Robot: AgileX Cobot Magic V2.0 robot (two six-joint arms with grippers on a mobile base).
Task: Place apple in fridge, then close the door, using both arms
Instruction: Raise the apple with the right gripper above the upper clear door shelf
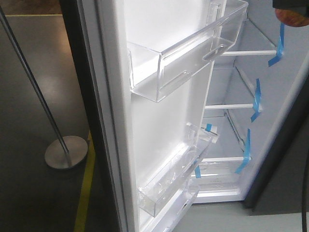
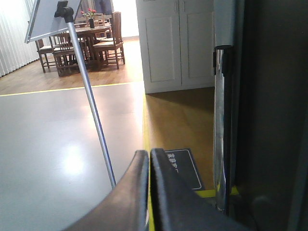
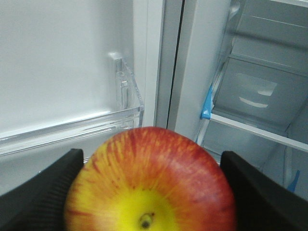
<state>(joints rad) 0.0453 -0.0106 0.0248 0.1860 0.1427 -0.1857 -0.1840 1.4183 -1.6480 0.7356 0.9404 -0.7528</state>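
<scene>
**Right tool (image 3: 151,192) holds apple (image 3: 150,168) at the mouth of the fridge (image 1: 227,82): steer for a shelf**

Right tool clamped on the apple at both flanks, stem end facing the wrist camera. Left tool (image 2: 149,192) pressed shut on nothing, low beside a chrome bar (image 2: 221,130) on a dark grey face. Probably the door's outer side; cannot confirm.

Fridge open, white inside. Door (image 1: 159,125) swung wide, with clear bins on its liner. Upper bin (image 1: 193,53) juts toward the opening. Glass shelves (image 1: 248,52) bare, blue tape (image 1: 257,99) at their front corners. Apple sits high in the front view's top right corner, seemingly short of the shelves.

Judgement:
- Wrist view is split between a door bin (image 3: 72,127) on the left and a shelf edge (image 3: 255,132) on the right.
- Bear right and clear the bin's corner.
- Carry well past the taped lip and lower until the apple meets glass, then open.
- Apple is round and glossy, so released near the lip it may roll out.
- Left tool looks placed to push the door afterwards.
</scene>
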